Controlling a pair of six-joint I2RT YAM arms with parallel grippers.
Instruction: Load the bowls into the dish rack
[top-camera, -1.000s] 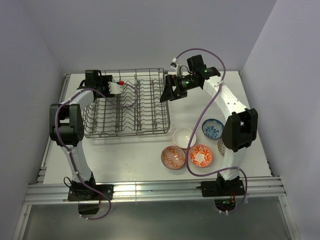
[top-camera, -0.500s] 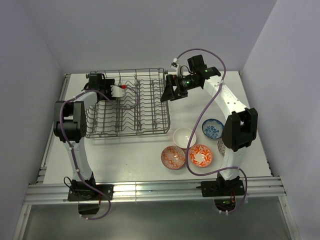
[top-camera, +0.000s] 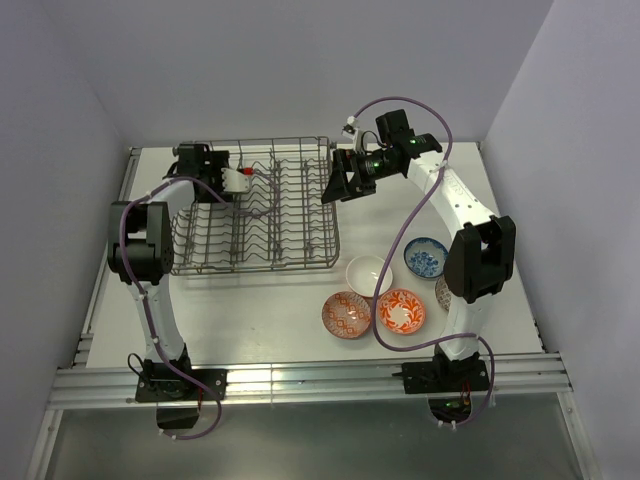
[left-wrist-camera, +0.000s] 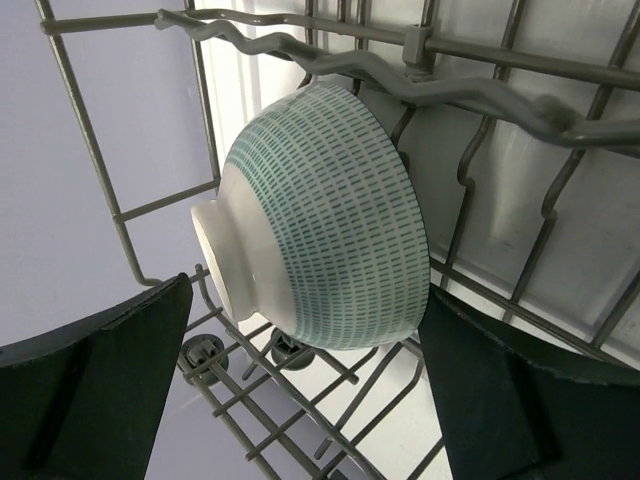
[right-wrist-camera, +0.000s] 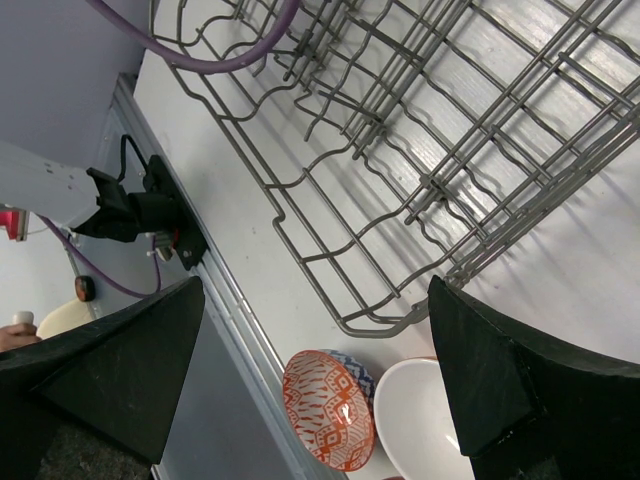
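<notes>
Fingers (left-wrist-camera: 100, 380) of the left gripper (left-wrist-camera: 308, 290) stand wide apart, one on each side of the pale green bowl (left-wrist-camera: 320, 230). A gap shows between the left pad and the bowl's foot ring. Whether the opposite pad touches the rim cannot be determined. The bowl stands on its edge inside the dish rack (top-camera: 255, 215), beneath a wavy cross wire and among the upright tines. In the overhead view this is the rack's far left corner.

Fingers (right-wrist-camera: 110, 370) of the right gripper (right-wrist-camera: 316, 285) are likewise spread wide, with nothing between them. This gripper hangs above the far right edge of the rack, and its camera looks down on bare wire rows and the rack's corner.

Five bowls sit mouth-up on the table (top-camera: 270, 320), all outside the rack and to the right of its near right corner:
- The white bowl (top-camera: 367, 273) is nearest the rack.
- The blue-white bowl (top-camera: 426, 256) is just beyond it to the right.
- Two red-orange patterned bowls (top-camera: 346, 314) lie side by side, close together, nearer the arm bases.
- The grey-brown bowl (top-camera: 441, 293) is mostly hidden behind the right arm.
</notes>
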